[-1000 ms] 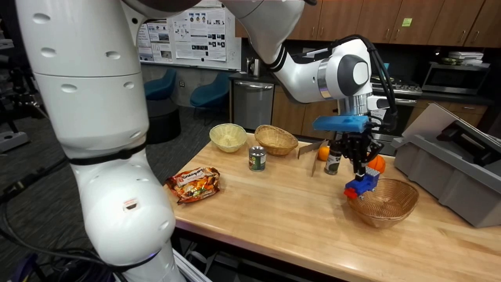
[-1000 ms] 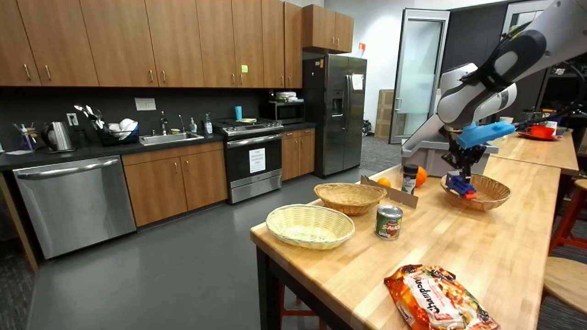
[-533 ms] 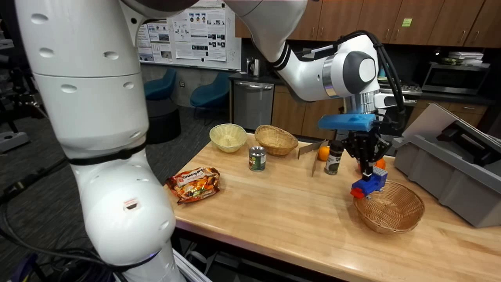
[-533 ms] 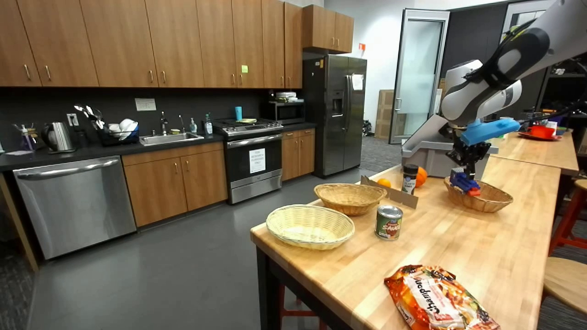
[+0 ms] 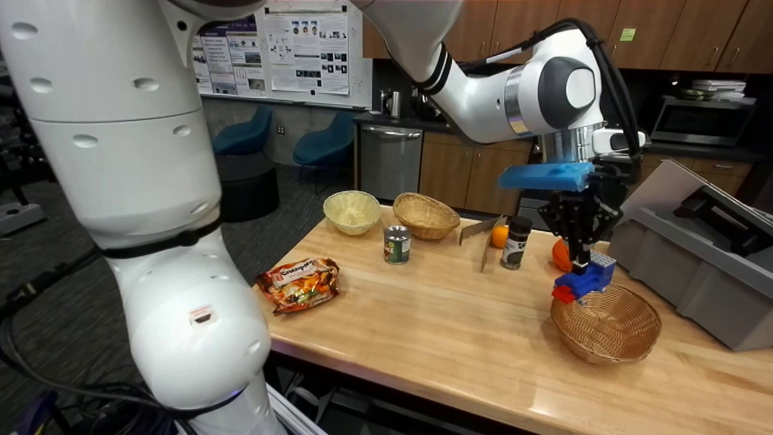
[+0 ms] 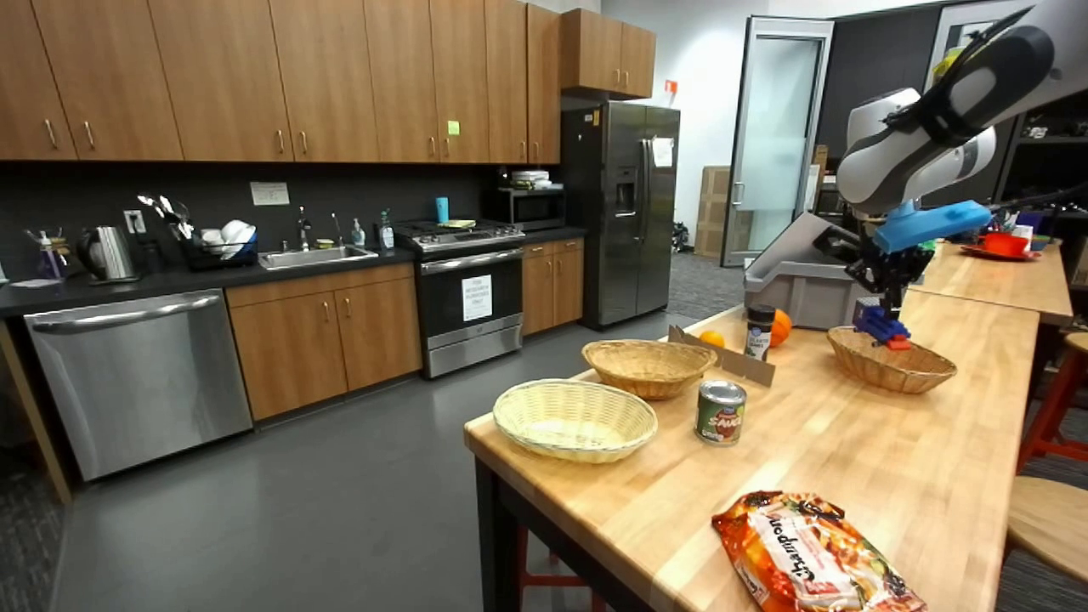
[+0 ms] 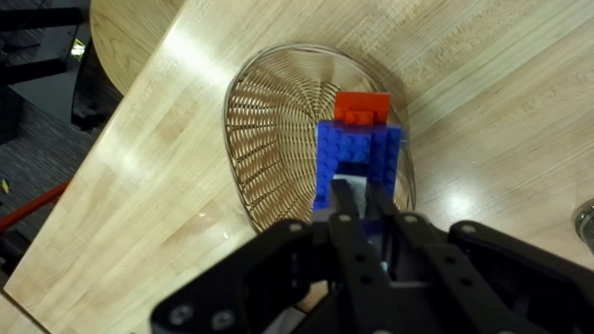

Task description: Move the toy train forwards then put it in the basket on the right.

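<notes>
The toy train [image 5: 584, 283] is blue and blocky with a red end. It also shows in an exterior view [image 6: 881, 326] and in the wrist view [image 7: 335, 148]. My gripper [image 5: 581, 266] is shut on the middle of the train, its fingertips [image 7: 342, 192] on either side of a pale block. The wicker basket [image 5: 628, 338] stands on the table under the train. In the wrist view the train covers the right part of the basket [image 7: 260, 153], near its rim. I cannot tell how high it is above the rim.
A grey bin [image 5: 676, 290] stands just beyond the basket. An orange ball-like thing [image 5: 560, 255], a spice bottle [image 5: 514, 244], cardboard [image 5: 480, 229] and a can [image 5: 397, 244] are on the table. A smaller basket [image 5: 426, 217], a pale bowl [image 5: 352, 212] and a snack bag [image 5: 299, 285] lie farther off.
My gripper and the held train have moved right and upward in both exterior views. The basket has slid a little to the right on the table.
</notes>
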`<action>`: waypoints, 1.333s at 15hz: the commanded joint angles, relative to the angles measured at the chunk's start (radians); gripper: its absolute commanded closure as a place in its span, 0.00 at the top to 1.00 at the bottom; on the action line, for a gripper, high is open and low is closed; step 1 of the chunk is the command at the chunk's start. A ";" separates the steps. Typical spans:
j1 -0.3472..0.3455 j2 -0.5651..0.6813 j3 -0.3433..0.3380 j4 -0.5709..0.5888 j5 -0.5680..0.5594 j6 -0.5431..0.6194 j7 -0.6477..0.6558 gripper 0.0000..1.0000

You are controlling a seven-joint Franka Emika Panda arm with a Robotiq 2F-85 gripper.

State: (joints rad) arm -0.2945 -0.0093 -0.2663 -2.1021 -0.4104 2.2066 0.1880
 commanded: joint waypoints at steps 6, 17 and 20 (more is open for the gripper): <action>0.005 -0.013 -0.002 -0.012 0.017 -0.069 0.005 0.03; -0.004 0.073 -0.023 -0.007 0.057 -0.058 -0.010 0.03; 0.000 0.080 -0.021 0.000 0.060 -0.056 -0.009 0.03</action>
State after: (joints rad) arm -0.2989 0.0590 -0.2807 -2.1219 -0.3680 2.1512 0.1879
